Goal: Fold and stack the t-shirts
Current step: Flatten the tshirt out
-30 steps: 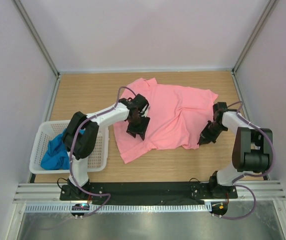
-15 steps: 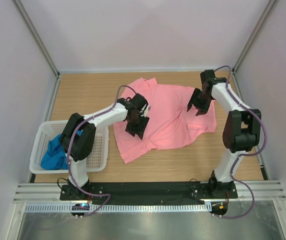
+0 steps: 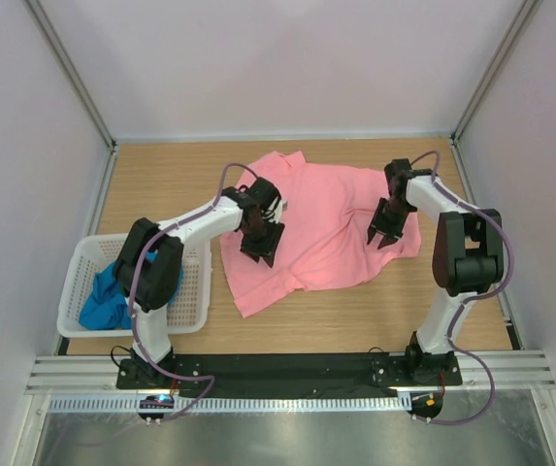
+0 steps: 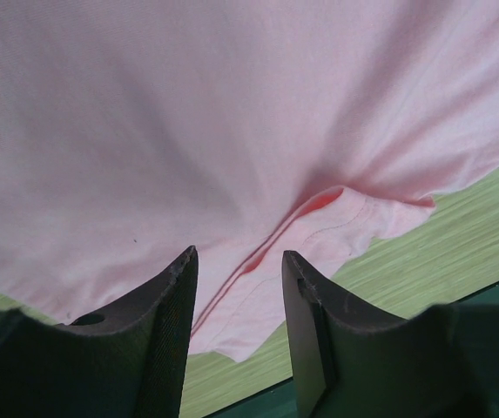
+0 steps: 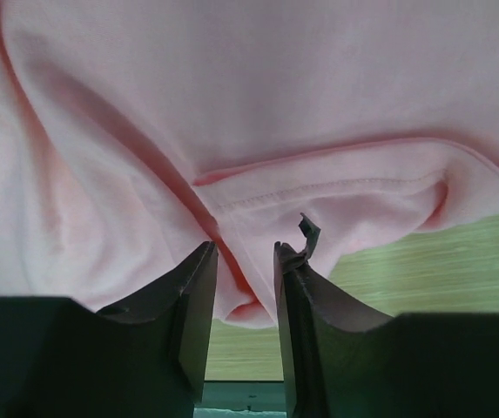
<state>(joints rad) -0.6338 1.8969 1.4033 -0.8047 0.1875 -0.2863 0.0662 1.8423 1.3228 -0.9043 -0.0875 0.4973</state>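
Observation:
The salmon pink t-shirt point(image 3: 326, 218) lies rumpled across the middle of the wooden table. My left gripper point(image 3: 260, 252) hovers over its left part; in the left wrist view this gripper point(image 4: 239, 261) is open, and past its tips lies a doubled hem point(image 4: 336, 222). My right gripper point(image 3: 383, 236) is over the shirt's right side. In the right wrist view it point(image 5: 245, 252) stands open by a narrow gap, with a fold of the pink hem point(image 5: 249, 300) showing in that gap. The bright blue t-shirt point(image 3: 108, 296) lies bunched in the basket.
A white perforated basket point(image 3: 198, 291) stands at the left near side of the table. Bare wood point(image 3: 161, 184) lies far left of the shirt and along the near edge point(image 3: 355, 320). Grey walls with metal posts close in the table on three sides.
My right arm carried the shirt's near right edge toward the far side, then came back a little toward me; its jaws went from shut to apart. The left gripper shifted slightly.

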